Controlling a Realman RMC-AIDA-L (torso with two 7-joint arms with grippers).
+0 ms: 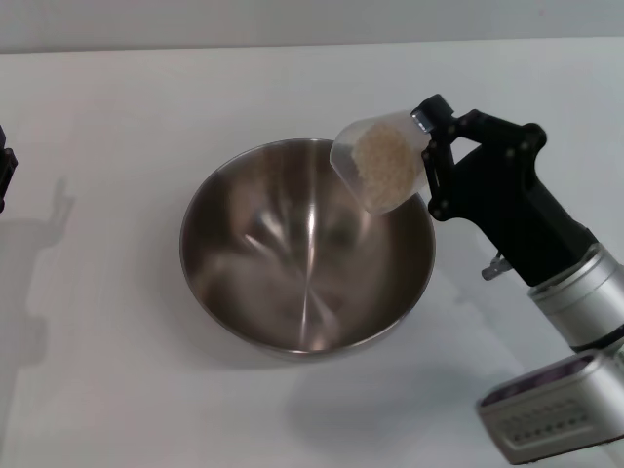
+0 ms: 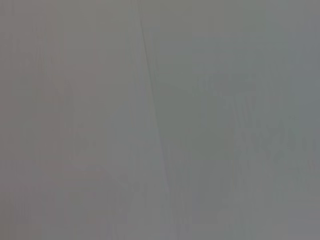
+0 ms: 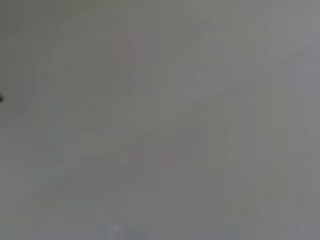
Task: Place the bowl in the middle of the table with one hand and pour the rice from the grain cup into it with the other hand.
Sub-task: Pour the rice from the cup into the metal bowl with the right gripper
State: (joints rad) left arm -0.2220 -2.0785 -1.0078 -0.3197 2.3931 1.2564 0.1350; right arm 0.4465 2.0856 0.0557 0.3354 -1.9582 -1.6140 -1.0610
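Observation:
The shiny steel bowl (image 1: 307,249) sits on the white table (image 1: 107,390), near its middle, and its inside looks bare. Over the bowl's far right rim my right gripper (image 1: 426,136) is shut on the clear grain cup (image 1: 378,164), which is tilted with its mouth toward the bowl. A heap of pale rice (image 1: 382,168) lies inside the cup. My left gripper (image 1: 5,166) shows only as a dark sliver at the left edge of the head view, away from the bowl. Both wrist views are a plain grey blur.
Shadows of the left arm fall on the table at the left (image 1: 39,244). The table's far edge (image 1: 312,46) meets a grey wall at the top of the head view.

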